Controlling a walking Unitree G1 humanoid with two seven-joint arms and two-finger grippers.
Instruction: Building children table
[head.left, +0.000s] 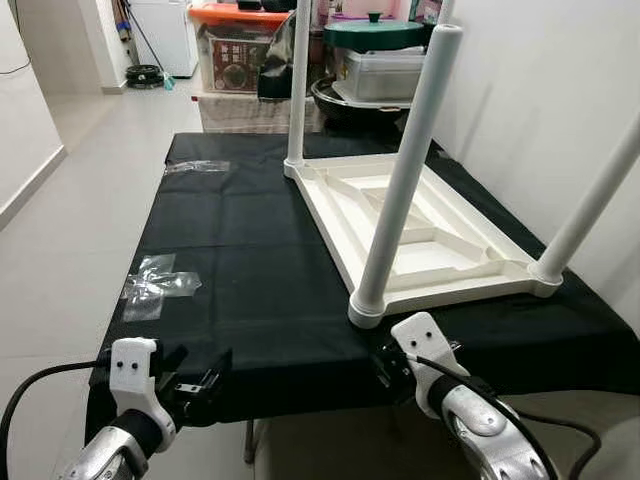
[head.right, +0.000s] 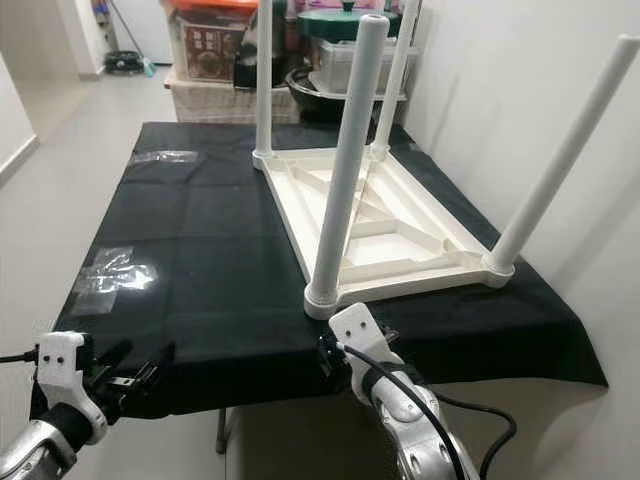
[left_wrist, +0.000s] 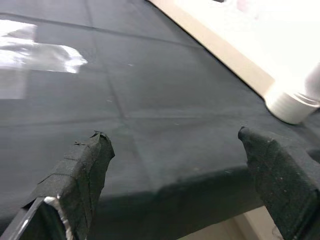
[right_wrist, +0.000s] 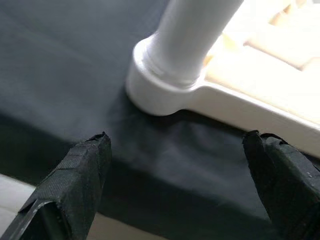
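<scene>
Four white legs are sticking up from the little table (head.left: 420, 235), which is lying upside down on the black cloth (head.left: 250, 260) of the work table. I am looking at it from close by through the robot's eyes, and it is sitting toward the right side, close to the wall (head.left: 560, 80). Its nearest corner is reaching almost to the front edge of the cloth.

I am worrying about that near corner. The near leg (head.left: 405, 175) is standing tall and a bit tilted, and I am judging that a bump from my right arm could be pushing the little table sideways or rocking it. I am also thinking the cloth could be sliding if a finger is snagging it, and then the whole thing could be slipping toward the edge. A leg that is not pushed in all the way could be wobbling loose too, but I cannot tell from here how tight they are.

My right gripper (right_wrist: 175, 160) is hanging just in front of the near corner's round socket (right_wrist: 160, 92). Its two black fingers are spread wide apart and are holding nothing and touching nothing.

My left gripper (left_wrist: 175, 160) is hovering at the front edge of the cloth, well apart from the little table. Its fingers are wide apart too, and empty. Some clear tape (head.left: 155, 285) is shining on the cloth near it.
</scene>
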